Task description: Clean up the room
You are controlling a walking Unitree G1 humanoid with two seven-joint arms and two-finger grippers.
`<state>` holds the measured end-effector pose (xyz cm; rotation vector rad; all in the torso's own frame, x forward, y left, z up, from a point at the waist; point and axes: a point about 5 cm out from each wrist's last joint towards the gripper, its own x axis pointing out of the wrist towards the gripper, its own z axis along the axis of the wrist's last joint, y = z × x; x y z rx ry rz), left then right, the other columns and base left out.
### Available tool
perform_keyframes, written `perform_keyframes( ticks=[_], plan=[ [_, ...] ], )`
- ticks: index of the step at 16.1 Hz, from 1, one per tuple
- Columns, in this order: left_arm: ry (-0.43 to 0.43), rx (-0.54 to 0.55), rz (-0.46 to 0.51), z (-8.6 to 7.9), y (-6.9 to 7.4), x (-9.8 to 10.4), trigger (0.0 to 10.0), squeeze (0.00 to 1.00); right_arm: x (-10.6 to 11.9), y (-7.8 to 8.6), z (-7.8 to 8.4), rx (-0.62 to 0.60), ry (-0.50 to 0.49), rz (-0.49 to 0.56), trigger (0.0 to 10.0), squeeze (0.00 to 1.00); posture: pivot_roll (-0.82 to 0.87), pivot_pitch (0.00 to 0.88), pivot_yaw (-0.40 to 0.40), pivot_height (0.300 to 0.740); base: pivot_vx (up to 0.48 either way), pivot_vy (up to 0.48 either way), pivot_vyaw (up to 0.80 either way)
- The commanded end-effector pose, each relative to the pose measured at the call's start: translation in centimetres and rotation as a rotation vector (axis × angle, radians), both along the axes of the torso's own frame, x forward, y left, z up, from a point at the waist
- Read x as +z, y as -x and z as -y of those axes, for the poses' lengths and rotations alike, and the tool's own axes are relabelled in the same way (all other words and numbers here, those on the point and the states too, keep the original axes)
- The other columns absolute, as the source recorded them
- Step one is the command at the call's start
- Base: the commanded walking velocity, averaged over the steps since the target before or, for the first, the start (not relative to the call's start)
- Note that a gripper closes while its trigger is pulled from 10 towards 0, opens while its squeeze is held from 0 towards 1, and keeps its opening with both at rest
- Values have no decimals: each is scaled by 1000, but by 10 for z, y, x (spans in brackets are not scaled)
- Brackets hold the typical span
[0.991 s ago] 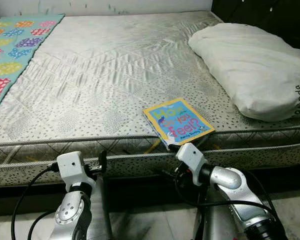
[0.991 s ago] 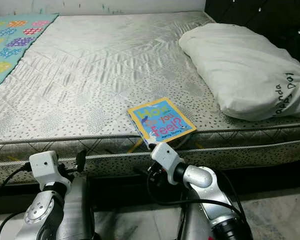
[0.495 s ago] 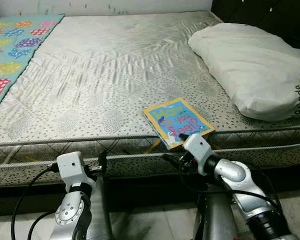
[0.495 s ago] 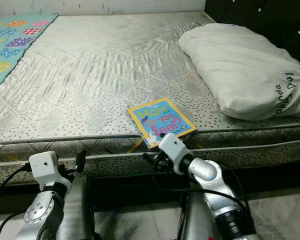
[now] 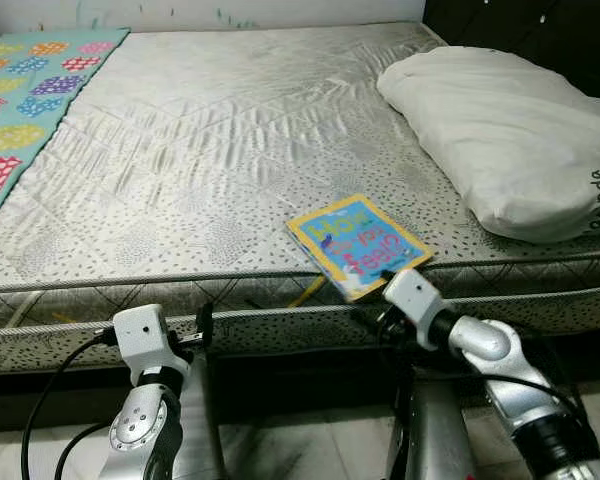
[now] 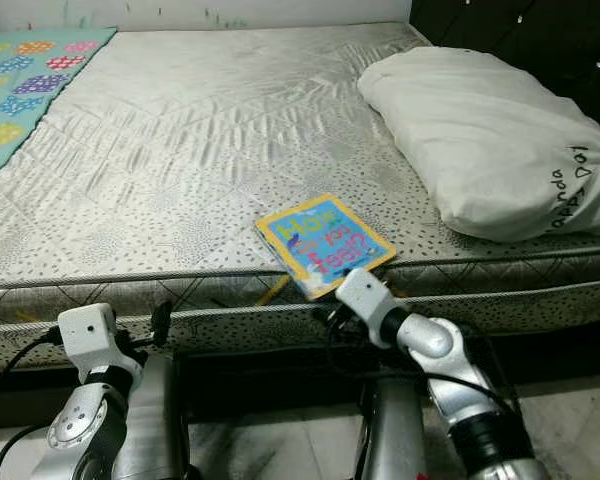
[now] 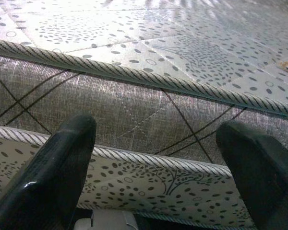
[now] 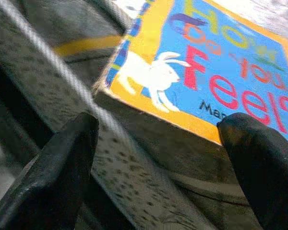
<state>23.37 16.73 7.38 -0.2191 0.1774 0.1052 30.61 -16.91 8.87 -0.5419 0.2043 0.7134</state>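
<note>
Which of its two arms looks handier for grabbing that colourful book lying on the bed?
The right. Its tool is open right at the book on the mattress edge, fingers either side of the near corner. The left tool faces bare mattress side, well away from the book.

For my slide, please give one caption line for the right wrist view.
Open right gripper nears the corner of a picture book lying at the mattress edge.
</note>
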Motion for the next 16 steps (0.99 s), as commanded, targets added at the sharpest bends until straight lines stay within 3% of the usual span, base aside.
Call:
perform_keyframes(
  ticks=[1, 7, 16],
  plan=[
    [-8, -3, -10, -1, 1, 0, 10000, 0, 5, -6, 8, -69, 12, 24, 10000, 0, 14, 0, 8, 417, 0, 0, 0],
    [-7, -7, -8, 0, 0, 0, 10000, 0, 18, -1, -27, -30, -145, 62, 10000, 0, 9, 0, 6, 417, 0, 0, 0],
    [3, -13, -8, 5, -2, -2, 10000, 0, 24, 25, -60, 57, -204, 24, 10000, 0, 1, 0, -1, 417, 0, 0, 0]
  ],
)
